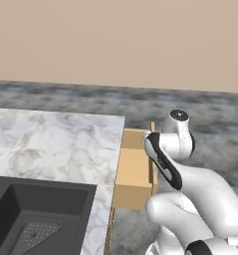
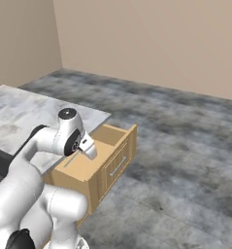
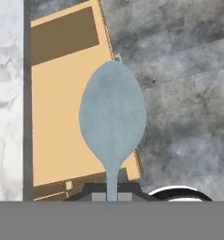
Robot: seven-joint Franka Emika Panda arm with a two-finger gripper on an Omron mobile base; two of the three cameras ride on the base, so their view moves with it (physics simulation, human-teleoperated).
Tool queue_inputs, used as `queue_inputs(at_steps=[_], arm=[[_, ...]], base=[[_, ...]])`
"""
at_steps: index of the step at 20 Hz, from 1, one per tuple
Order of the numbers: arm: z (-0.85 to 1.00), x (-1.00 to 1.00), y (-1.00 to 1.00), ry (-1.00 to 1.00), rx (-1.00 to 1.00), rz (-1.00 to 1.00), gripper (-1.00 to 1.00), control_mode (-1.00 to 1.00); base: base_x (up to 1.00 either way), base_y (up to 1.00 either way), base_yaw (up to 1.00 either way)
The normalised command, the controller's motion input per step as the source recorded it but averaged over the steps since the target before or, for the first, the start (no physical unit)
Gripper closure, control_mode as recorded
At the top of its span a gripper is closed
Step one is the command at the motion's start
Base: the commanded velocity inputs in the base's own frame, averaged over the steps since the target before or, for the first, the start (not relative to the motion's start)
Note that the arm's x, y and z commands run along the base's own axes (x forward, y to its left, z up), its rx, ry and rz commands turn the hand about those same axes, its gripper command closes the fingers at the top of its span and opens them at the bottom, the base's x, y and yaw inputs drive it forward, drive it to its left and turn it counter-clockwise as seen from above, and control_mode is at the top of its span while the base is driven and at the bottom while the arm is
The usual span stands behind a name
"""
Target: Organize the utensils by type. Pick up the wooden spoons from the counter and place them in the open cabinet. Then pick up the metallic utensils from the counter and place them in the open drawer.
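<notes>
My gripper [image 3: 112,188] is shut on the thin stem of a bluish-grey metallic spoon [image 3: 112,117]. The spoon's oval bowl points away from the hand and hangs over the right side of the open drawer [image 3: 62,126]. The drawer is a shallow tan box with a bare flat bottom, pulled out from the edge of the marbled counter [image 3: 5,93]. From the right base camera the hand and gripper [image 2: 86,148] hover just above the drawer [image 2: 88,168], tilted down into it. In the left base view the arm's wrist covers the right rim of the drawer [image 1: 133,174].
A dark sink basin [image 1: 31,214] is set into the counter [image 1: 51,144] at the lower left. Grey stone floor [image 2: 175,160] spreads to the right of the drawer, with plain beige walls behind. The drawer front carries a silver bar handle [image 2: 116,166].
</notes>
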Motion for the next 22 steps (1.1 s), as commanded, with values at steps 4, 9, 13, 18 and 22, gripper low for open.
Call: queue_inputs(at_steps=[4,9,13,18,22], arm=[[-0.19,0.46,0.04,0.0,0.02,0.0,1.0,-1.0],[-0.13,0.44,0.0,0.01,0.06,0.02,1.0,-1.0],[-0.24,0.29,0.0,0.0,0.14,0.05,1.0,-1.0],[-0.23,0.19,0.02,0.0,0.17,0.0,1.0,-1.0],[-0.14,0.19,0.09,0.0,0.08,0.0,1.0,-1.0]], base=[[0.0,0.0,0.0],[0.0,0.0,0.0],[0.0,0.0,0.0],[0.0,0.0,0.0],[0.0,0.0,0.0]])
